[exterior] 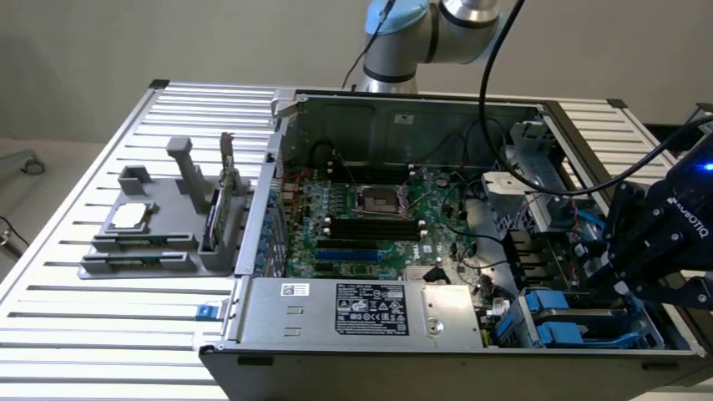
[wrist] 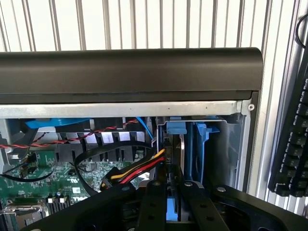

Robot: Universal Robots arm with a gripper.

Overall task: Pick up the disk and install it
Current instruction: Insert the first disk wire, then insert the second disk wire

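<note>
Blue plastic frames the disk [wrist: 182, 159], which stands on edge in the drive bay at the corner of the open computer case [exterior: 390, 104], directly ahead of the hand [wrist: 174, 192]. In the wrist view the hand's black fingers [wrist: 153, 204] are drawn close together on either side of the disk's near edge, gripping it. Red, yellow and black cables [wrist: 137, 171] run just beside the hand, and the green motherboard [exterior: 362, 221] lies further off to one side. A black keyboard [wrist: 291, 144] rests on the slatted worktop [exterior: 100, 317] outside the case wall.
</note>
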